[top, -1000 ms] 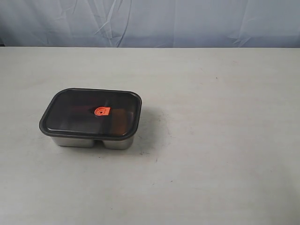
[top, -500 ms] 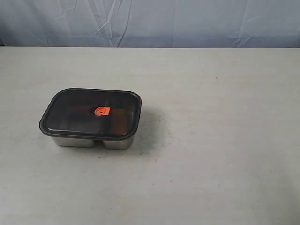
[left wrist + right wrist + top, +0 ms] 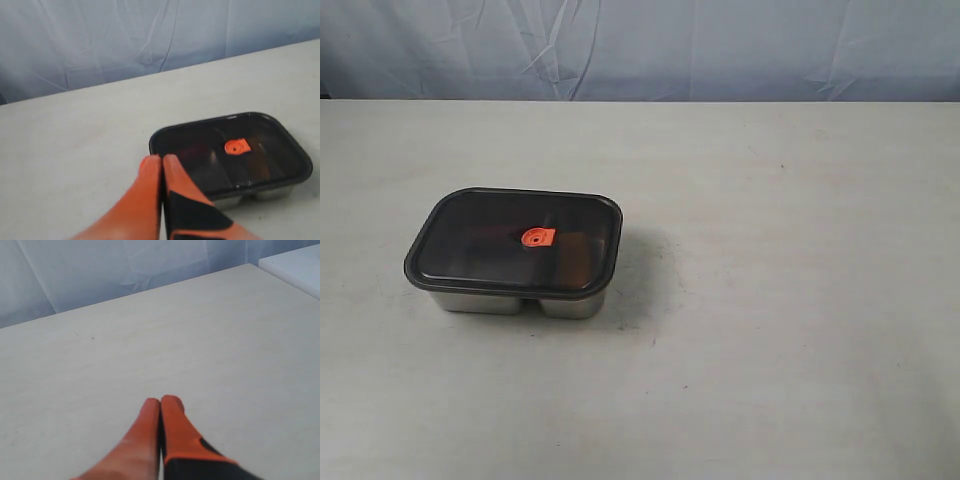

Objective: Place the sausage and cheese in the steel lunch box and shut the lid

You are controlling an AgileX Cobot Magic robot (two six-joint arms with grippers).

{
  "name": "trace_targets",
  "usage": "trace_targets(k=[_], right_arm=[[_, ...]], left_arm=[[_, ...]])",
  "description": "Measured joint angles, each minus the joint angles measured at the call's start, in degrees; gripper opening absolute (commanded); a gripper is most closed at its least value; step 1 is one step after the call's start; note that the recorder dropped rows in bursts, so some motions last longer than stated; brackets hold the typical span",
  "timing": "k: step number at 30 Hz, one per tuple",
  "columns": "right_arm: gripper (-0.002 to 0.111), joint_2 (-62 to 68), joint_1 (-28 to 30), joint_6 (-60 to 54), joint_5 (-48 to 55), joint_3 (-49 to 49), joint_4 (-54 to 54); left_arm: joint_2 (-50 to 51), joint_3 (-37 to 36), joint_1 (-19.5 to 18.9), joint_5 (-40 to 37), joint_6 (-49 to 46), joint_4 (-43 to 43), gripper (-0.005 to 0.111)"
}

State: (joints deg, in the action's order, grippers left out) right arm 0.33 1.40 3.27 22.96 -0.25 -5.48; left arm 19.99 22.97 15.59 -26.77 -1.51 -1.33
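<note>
The steel lunch box (image 3: pixel 510 302) stands on the table left of centre, with the dark tinted lid (image 3: pixel 480 240) seated flat on it and the orange valve (image 3: pixel 537 237) at the lid's middle. In the left wrist view the lid (image 3: pixel 270 150) covers the box, and a dim reddish shape shows through it; the sausage and cheese cannot be made out clearly. My left gripper (image 3: pixel 162 159) is shut and empty, raised near the box's corner. My right gripper (image 3: pixel 160 401) is shut and empty over bare table. Neither gripper appears in the exterior view.
A pale table (image 3: pixel 770 300) stretches around the box, with a wrinkled blue cloth backdrop (image 3: pixel 720 45) behind it. A white surface (image 3: pixel 295 265) borders the table's edge in the right wrist view.
</note>
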Motion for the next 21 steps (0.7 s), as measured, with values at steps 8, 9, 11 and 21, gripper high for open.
trace_targets(k=[8, 9, 11, 21], right_arm=[[-0.001, 0.0, 0.0, 0.0, -0.1, 0.1, -1.1], [-0.001, 0.0, 0.0, 0.0, -0.1, 0.1, -1.2], [-0.001, 0.0, 0.0, 0.0, -0.1, 0.1, -1.2], [-0.001, 0.0, 0.0, -0.1, -0.1, 0.1, -1.3]], left_arm=[[-10.6, -16.8, -1.5, 11.9, 0.0, 1.3, 0.000], [-11.5, -18.0, -2.2, 13.2, 0.0, 1.3, 0.000], [-13.5, -20.8, -4.5, 14.7, 0.0, 1.3, 0.000], [-19.5, -22.8, -13.4, 13.6, -0.1, 1.3, 0.000]])
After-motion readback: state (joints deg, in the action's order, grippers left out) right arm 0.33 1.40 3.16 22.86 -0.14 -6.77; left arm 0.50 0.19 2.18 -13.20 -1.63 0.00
